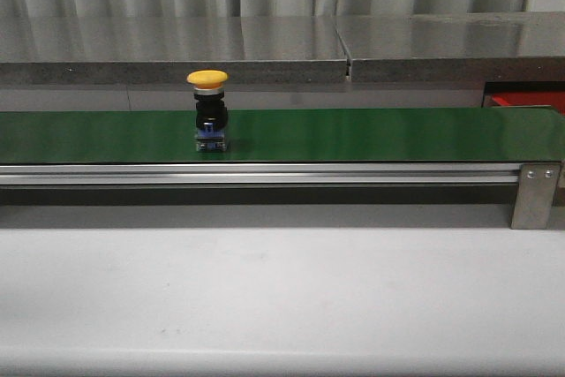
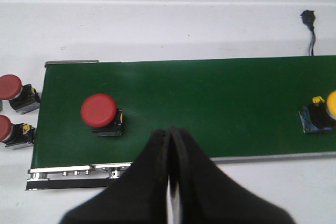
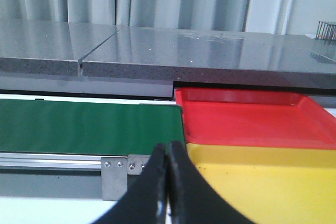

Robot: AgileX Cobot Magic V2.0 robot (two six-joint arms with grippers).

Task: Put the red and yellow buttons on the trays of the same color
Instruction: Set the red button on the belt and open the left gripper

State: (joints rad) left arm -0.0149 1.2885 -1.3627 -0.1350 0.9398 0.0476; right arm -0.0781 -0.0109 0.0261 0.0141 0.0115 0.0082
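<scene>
A yellow button (image 1: 208, 109) with a black body stands upright on the green conveyor belt (image 1: 371, 134), left of centre; the left wrist view catches it at the belt's edge (image 2: 324, 113). A red button (image 2: 101, 114) stands on the belt in the left wrist view. Two more red buttons (image 2: 13, 93) (image 2: 10, 131) lie on the white table beyond the belt's end. My left gripper (image 2: 171, 130) is shut and empty above the belt's near rail. My right gripper (image 3: 168, 146) is shut and empty in front of the red tray (image 3: 252, 116) and yellow tray (image 3: 262, 182).
A grey stone-look ledge (image 1: 265, 46) runs behind the belt, with curtains above. A metal bracket (image 1: 534, 193) closes the belt's right end. The red tray's corner (image 1: 530, 100) shows at far right. A small black connector with wires (image 2: 308, 22) lies on the white table.
</scene>
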